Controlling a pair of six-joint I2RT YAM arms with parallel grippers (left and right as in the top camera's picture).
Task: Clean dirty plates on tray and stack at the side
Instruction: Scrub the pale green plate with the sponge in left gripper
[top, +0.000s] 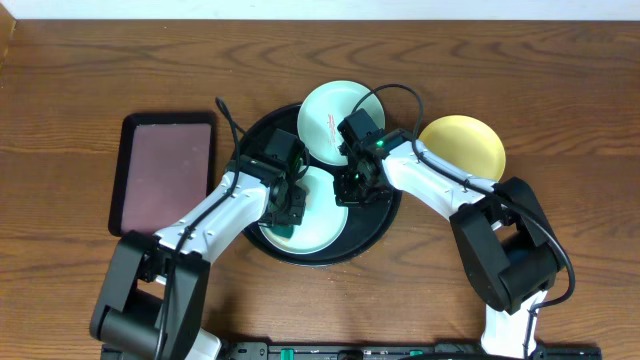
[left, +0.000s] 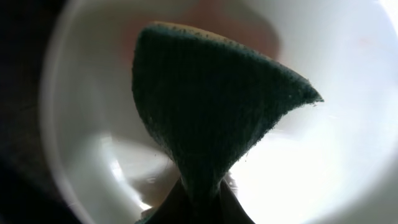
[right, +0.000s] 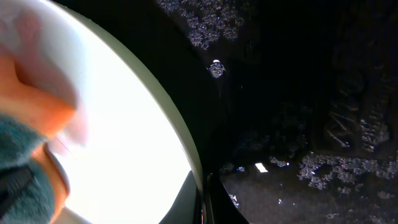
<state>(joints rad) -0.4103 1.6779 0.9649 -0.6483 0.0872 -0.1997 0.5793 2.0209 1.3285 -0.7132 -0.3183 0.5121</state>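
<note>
The left gripper (top: 286, 212) is clenched on a sponge (left: 205, 106), pressing it into the near mint plate (top: 322, 228) on the tray (top: 366, 235) to scrub. The right gripper (top: 352, 186) sits at that plate's rim, probably steadying it; I cannot tell if it grips. 1 yellow plate (top: 462, 148) lies beside the tray.

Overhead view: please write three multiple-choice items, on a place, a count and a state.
1. The yellow plate lies: A on the table beside the black tray; B inside that tray; C on the maroon tray.
2. Mint plates in view: A one; B two; C three.
3. The left jaws are: A open, empty; B shut on a plate rim; C shut on a green sponge.
Key: A, it rests on wood, off the tray; B, one at the tray's far edge, one under the sponge; C, the sponge is pinched at its base.
</note>
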